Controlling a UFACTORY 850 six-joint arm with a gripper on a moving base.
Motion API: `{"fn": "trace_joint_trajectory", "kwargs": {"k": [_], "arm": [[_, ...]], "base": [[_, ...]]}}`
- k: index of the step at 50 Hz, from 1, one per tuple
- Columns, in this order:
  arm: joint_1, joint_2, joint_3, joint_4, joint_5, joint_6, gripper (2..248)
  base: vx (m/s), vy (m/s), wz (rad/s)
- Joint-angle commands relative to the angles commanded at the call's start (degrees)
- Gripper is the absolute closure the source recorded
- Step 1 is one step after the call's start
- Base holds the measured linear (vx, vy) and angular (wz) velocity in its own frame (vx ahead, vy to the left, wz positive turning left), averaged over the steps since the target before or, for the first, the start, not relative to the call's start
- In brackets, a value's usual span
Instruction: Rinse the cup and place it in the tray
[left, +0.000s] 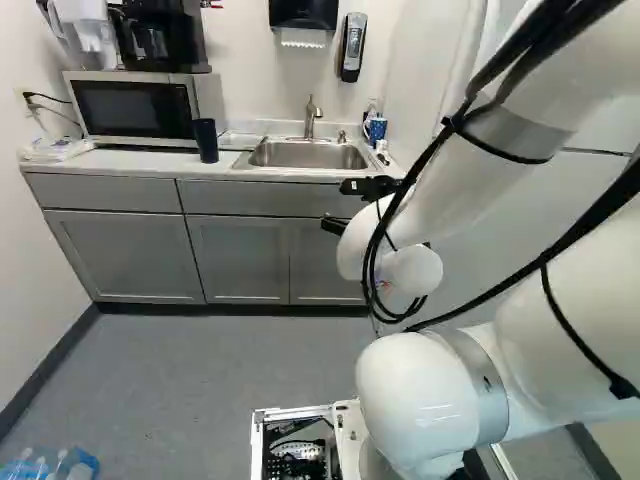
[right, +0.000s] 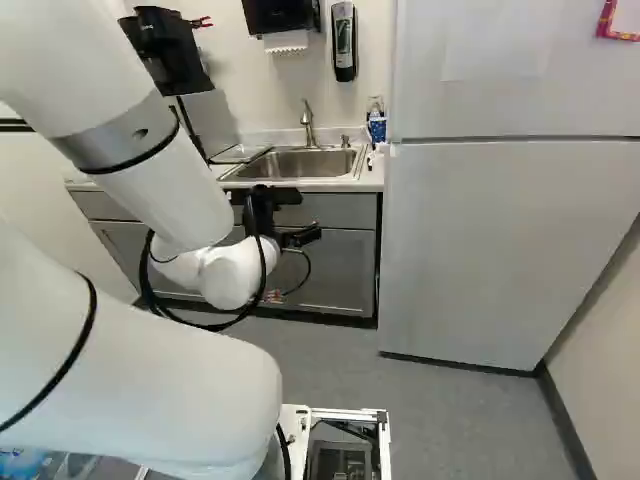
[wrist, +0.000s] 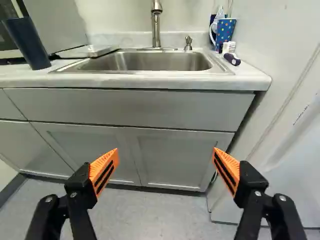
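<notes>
I see microwave on desk | coffee maker atop it | paper dispenser on wall, soap dispenser near it | cupboards under desk | fridge at right of right base view | bottles on floor

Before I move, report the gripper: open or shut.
Open: the gripper has its two fingers wide apart, with nothing gripped between them.

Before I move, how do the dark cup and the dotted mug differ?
The dark cup is plain; the dotted mug is spotted. The dark cup is taller and shows no handle; the dotted mug is shorter, with a pale handle. Both stand on the counter.
</notes>
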Motion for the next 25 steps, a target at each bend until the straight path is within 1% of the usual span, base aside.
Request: {"fn": "trace_joint_trajectory", "kwargs": {"k": [25], "arm": [[0.0, -1.7, -5.1, 0.0, 0.0, 0.0, 3]], "base": [[0.000, 0.000, 0.000]]}}
